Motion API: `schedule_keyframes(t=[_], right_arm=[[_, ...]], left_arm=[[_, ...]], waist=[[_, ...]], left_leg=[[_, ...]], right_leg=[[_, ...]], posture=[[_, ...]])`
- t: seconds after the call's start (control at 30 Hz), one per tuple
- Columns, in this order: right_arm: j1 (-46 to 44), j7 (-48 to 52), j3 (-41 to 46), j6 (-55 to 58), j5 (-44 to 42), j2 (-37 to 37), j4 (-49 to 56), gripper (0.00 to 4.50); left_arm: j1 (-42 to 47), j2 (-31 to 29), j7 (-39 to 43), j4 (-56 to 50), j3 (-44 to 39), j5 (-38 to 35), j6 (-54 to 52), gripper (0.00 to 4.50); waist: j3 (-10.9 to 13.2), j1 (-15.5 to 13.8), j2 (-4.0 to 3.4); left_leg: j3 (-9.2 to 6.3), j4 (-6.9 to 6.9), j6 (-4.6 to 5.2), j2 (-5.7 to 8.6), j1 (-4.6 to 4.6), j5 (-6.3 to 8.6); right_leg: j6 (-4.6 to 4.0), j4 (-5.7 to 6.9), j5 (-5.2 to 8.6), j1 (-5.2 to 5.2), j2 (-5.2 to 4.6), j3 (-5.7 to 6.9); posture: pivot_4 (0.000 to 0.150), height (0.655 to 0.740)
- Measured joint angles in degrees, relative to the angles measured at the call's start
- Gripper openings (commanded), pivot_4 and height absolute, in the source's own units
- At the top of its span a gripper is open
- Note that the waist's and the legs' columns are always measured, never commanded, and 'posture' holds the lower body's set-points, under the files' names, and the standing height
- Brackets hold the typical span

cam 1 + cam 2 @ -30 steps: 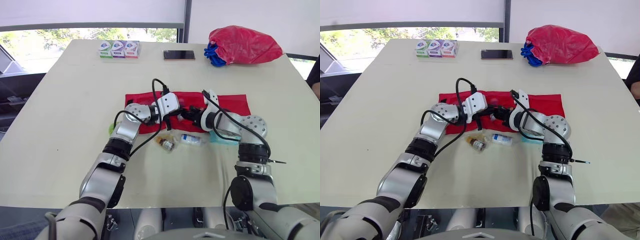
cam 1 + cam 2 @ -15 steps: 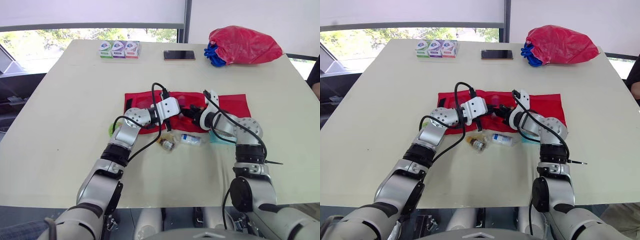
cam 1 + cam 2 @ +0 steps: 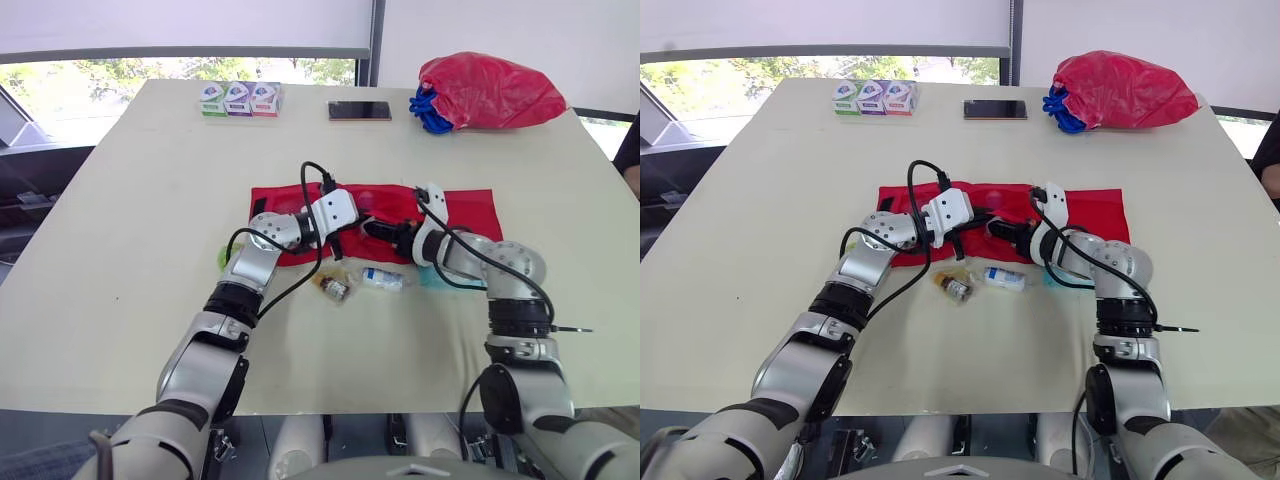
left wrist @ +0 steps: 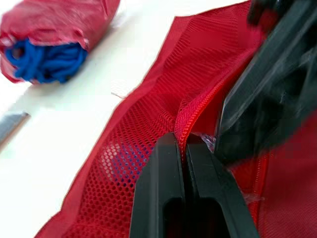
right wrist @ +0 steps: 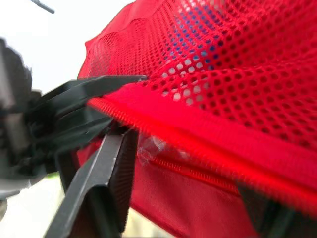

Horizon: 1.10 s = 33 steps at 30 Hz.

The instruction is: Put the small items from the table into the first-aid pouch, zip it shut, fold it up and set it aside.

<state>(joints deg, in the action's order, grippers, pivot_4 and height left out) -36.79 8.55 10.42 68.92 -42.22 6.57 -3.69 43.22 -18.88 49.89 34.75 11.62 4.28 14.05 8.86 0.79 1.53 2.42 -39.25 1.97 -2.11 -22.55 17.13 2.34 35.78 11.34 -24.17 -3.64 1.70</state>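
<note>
Our elbows bend inward; our left claw [image 4: 181, 143] clamps the zipper lip of the pouch [image 3: 468, 208], and our right claw [image 3: 374, 230], at its 3 o'clock, straddles that lip, fingers apart.

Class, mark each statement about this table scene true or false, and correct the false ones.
1. The left gripper is shut on the zip edge of the red pouch. True.
2. The phone lies on the pouch. False: it lies on the bare table, well beyond the pouch.
3. A brown packet and a white-blue packet lie on the table, outside the pouch. True.
4. The pouch is folded up. False: it lies spread flat, with its zip open at the gripped edge.
</note>
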Motion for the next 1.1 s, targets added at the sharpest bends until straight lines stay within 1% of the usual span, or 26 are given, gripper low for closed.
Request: schedule_keyframes(t=[0.1, 0.2, 0.27, 0.37, 0.43, 0.47, 0.5, 0.53, 0.6, 0.63, 0.67, 0.7, 0.73, 0.77, 0.83, 0.93, 1.1], right_arm=[[2.38, 4.18, -3.06, 0.31, 0.1, 4.68, 6.11, 2.97], [4.79, 9.62, -6.09, -2.74, 0.82, 9.8, 12.49, 2.97], [7.46, 14.24, -7.92, -7.37, 2.46, 14.26, 16.57, 2.97], [14.36, 23.64, -9.67, -20.47, 7.82, 22.89, 22.79, 2.97], [16.01, 26.64, -9.42, -24.2, 8.72, 24.54, 23.63, 2.97], [18.42, 31.34, -9.11, -29.14, 9.56, 27.08, 24.45, 2.97], [20.72, 35.95, -8.21, -32.7, 10.36, 30.3, 24.8, 3.39], [21.77, 39.14, -7.13, -35.22, 10.5, 31.9, 24.74, 3.39], [25.89, 49.54, -4.1, -40.88, 10.26, 39.43, 22.21, 4.15], [27.58, 56.58, -0.18, -44.12, 9.41, 42.85, 18.9, 4.47], [27.58, 56.82, 0.03, -44.23, 9.38, 42.95, 18.76, 4.47], [27.79, 60.31, 2.15, -45.56, 8.09, 43.82, 17.44, 4.47], [27.82, 61.73, 2.8, -46.01, 7.56, 44.23, 16.98, 4.47], [28.61, 65.72, 4.46, -47.46, 6.46, 46.0, 15.58, 4.47], [29.56, 69.36, 7.08, -47.96, 5.24, 48.13, 13.68, 4.47], [30.38, 72.73, 10.56, -48.22, 4.21, 50.08, 11.83, 4.47], [30.54, 75.87, 13.06, -48.68, 3.44, 51.97, 10.6, 4.47]], left_arm=[[1.02, 0.06, 0.78, 1.39, -0.44, -1.23, -0.5, 0.0], [1.86, 0.19, 1.86, 2.21, -1.06, -2.53, -1.27, 0.0], [2.01, 0.19, 2.64, 2.88, -1.24, -3.1, -1.43, 0.0], [2.28, 0.02, 4.15, 4.12, -2.36, -4.61, -2.79, 0.0], [2.5, 0.05, 4.83, 4.45, -2.6, -5.11, -3.49, 0.0], [2.7, 0.19, 5.87, 4.58, -2.73, -6.01, -4.12, 0.0], [2.78, 0.05, 6.91, 4.58, -2.95, -6.77, -4.77, 0.0], [2.9, 0.07, 7.45, 4.69, -3.05, -6.79, -4.76, 0.0], [3.31, -0.5, 10.21, 4.99, -2.8, -7.25, -4.74, 0.0], [3.58, -1.37, 11.17, 6.33, -3.11, -7.42, -4.75, 0.0], [3.58, -1.45, 11.2, 6.41, -3.16, -7.42, -4.75, 0.0], [3.73, -1.59, 11.31, 7.09, -3.33, -7.42, -4.72, 0.0], [3.85, -1.48, 11.35, 7.27, -3.32, -7.42, -4.69, 0.0], [4.42, -1.03, 11.68, 7.93, -3.28, -7.42, -4.37, 0.0], [4.86, -1.03, 12.4, 8.73, -3.31, -7.44, -4.04, 0.0], [4.89, -0.99, 13.06, 9.04, -3.33, -7.63, -3.87, 0.0], [4.93, -1.0, 14.14, 9.69, -3.34, -7.8, -3.7, 0.0]], waist=[[0.0, 0.0, 0.0], [0.0, -0.03, 0.0], [0.0, -0.16, 0.01], [0.0, -0.29, 0.01], [0.0, -0.24, 0.02], [0.0, -0.17, 0.03], [0.01, -0.22, 0.04], [0.02, -0.21, 0.03], [0.03, -0.63, 0.05], [0.03, -0.72, 0.06], [0.03, -0.76, 0.06], [0.04, -0.65, 0.06], [0.04, -0.65, 0.06], [0.04, -0.83, 0.06], [0.04, -1.17, 0.06], [0.04, -1.4, 0.06], [0.04, -1.59, 0.06]], left_leg=[[-0.01, 0.01, 0.0, 0.0, -0.02, 0.0], [-0.01, 0.0, 0.01, 0.01, 0.0, 0.0], [-0.02, 0.0, 0.01, 0.02, -0.01, 0.01], [-0.04, 0.0, 0.01, 0.05, -0.06, 0.01], [-0.04, -0.01, 0.01, 0.06, -0.06, 0.01], [-0.04, -0.03, 0.01, 0.05, -0.04, 0.01], [-0.05, -0.05, 0.01, 0.04, -0.01, 0.01], [-0.02, -0.07, 0.01, 0.04, -0.02, 0.0], [-0.09, -0.08, 0.01, 0.05, 0.01, 0.01], [-0.07, -0.11, 0.01, 0.05, 0.03, 0.01], [-0.02, -0.11, 0.01, 0.05, 0.11, 0.01], [-0.01, -0.11, 0.01, 0.03, 0.15, 0.01], [-0.01, -0.11, 0.01, 0.03, 0.16, 0.01], [-0.04, -0.11, 0.01, 0.03, 0.16, 0.0], [-0.04, -0.12, 0.0, 0.03, 0.19, 0.0], [-0.01, -0.12, 0.0, 0.02, 0.2, 0.0], [0.0, -0.15, 0.0, 0.03, 0.2, 0.0]], right_leg=[[0.0, -0.04, 0.0, -0.01, 0.01, 0.01], [0.01, -0.11, 0.01, -0.01, 0.0, 0.0], [0.01, -0.14, 0.01, 0.0, 0.0, 0.01], [0.04, -0.26, 0.02, 0.01, 0.0, -0.01], [0.04, -0.27, 0.02, 0.02, 0.01, -0.01], [0.04, -0.26, 0.02, 0.03, 0.02, -0.01], [0.04, -0.24, 0.02, 0.04, 0.03, 0.0], [0.04, -0.24, 0.02, 0.03, 0.05, -0.03], [0.04, -0.3, 0.02, 0.12, 0.07, -0.02], [0.04, -0.34, 0.02, 0.16, 0.07, -0.04], [0.04, -0.34, 0.02, 0.22, 0.07, -0.08], [0.04, -0.34, 0.02, 0.24, 0.08, -0.09], [0.04, -0.32, 0.02, 0.24, 0.08, -0.09], [0.04, -0.28, 0.02, 0.25, 0.09, -0.08], [0.03, -0.26, 0.02, 0.25, 0.1, -0.09], [0.02, -0.25, 0.02, 0.25, 0.1, -0.11], [0.03, -0.24, 0.02, 0.25, 0.09, -0.12]], posture=[[0.15, 0.74], [0.15, 0.74], [0.15, 0.74], [0.15, 0.74], [0.15, 0.74], [0.15, 0.74], [0.15, 0.74], [0.15, 0.74], [0.15, 0.74], [0.15, 0.74], [0.15, 0.74], [0.15, 0.74], [0.15, 0.74], [0.15, 0.74], [0.15, 0.74], [0.15, 0.74], [0.15, 0.74]])
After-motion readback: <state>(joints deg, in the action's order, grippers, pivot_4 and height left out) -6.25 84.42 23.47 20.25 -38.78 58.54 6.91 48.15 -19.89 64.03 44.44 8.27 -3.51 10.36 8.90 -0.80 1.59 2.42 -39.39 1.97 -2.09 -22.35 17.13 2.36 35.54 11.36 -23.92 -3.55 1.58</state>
